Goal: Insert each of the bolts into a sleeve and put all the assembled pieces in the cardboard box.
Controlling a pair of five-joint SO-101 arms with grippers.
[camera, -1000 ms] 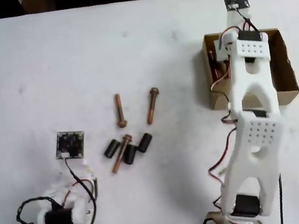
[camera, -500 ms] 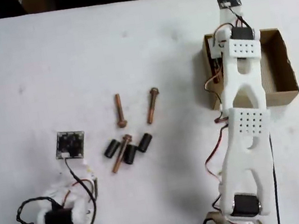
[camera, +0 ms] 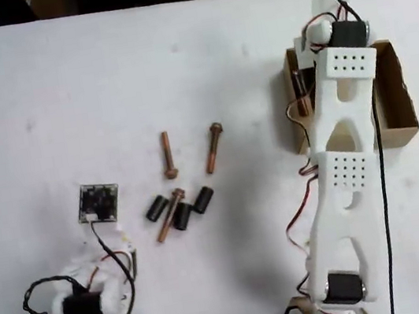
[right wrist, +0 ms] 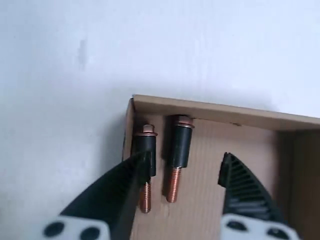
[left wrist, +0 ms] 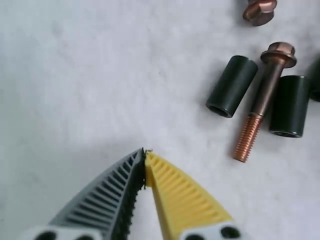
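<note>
right gripper (right wrist: 185, 157) gapes wide over the cardboard box (right wrist: 215, 114), two sleeved bolts (right wrist: 178, 145) inside it; left gripper (left wrist: 145, 154) is pinched closed, well apart from the box.

Table (camera: 62, 84): bolts (camera: 168, 154), sleeves (camera: 156, 208), cardboard box (camera: 397, 95)

White table (camera: 62, 84), dark strip of room beyond its far edge

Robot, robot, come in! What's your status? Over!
Left gripper shut, empty, near sleeves. Right gripper open above cardboard box, two assembled pieces inside. Three bolts, three sleeves loose on table. No obstruction seen.
</note>
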